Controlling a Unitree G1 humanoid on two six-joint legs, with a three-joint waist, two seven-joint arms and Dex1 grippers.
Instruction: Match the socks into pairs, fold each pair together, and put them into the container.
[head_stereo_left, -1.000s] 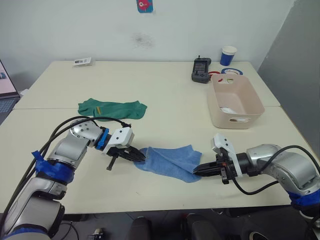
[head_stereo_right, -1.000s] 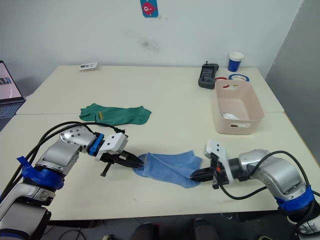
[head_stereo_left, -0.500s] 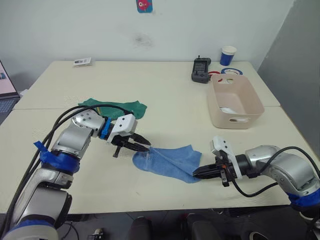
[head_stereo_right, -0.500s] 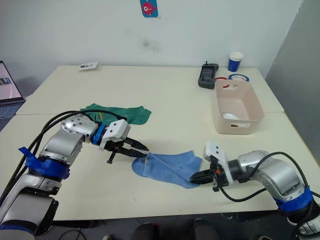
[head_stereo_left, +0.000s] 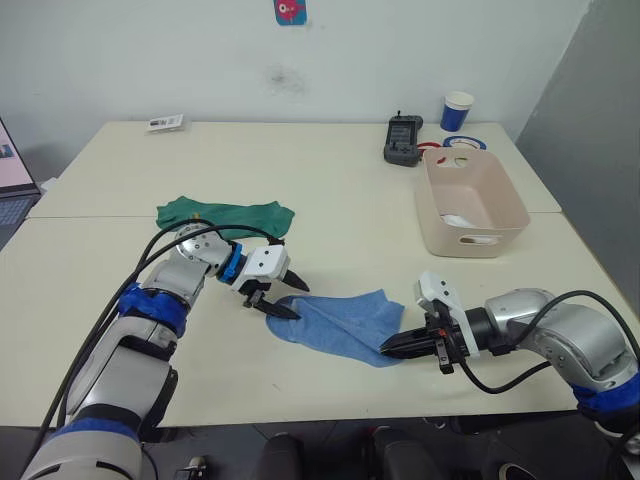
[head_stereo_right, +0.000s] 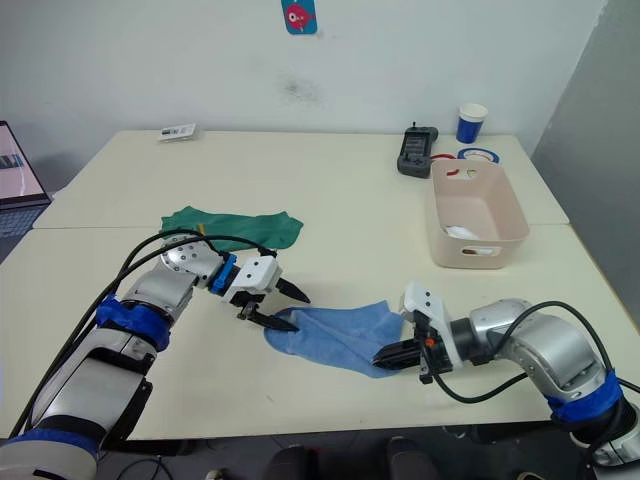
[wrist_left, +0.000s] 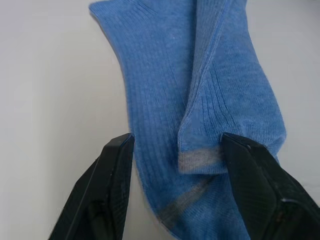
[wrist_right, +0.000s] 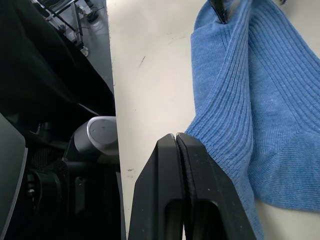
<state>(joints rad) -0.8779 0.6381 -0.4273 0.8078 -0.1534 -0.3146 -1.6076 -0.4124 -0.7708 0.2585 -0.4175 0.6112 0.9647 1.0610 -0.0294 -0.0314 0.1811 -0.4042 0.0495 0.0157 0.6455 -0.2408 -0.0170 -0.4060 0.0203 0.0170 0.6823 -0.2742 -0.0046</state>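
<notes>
a: since a second ago the left gripper (head_stereo_left: 284, 298) has let go of the blue socks (head_stereo_left: 340, 324), swung a little right and now hangs at their left end with its fingers spread wide, one on each side of the cuff.

b: and the right gripper (head_stereo_left: 392, 346)?

a: it hasn't shifted much. its fingers are pressed together on the near right edge of the blue socks, holding the cloth up off the table (head_stereo_left: 330, 200).

b: where do the blue socks lie?

a: near the front edge, between the two grippers, one folded loosely over the other.

b: the rest?

a: green socks (head_stereo_left: 225, 216) lie flat behind the left gripper. the tub (head_stereo_left: 469, 203) sits at the far right with something white (head_stereo_left: 459, 220) inside. behind it stand a cup (head_stereo_left: 456, 111) and a black device (head_stereo_left: 402, 139).
</notes>
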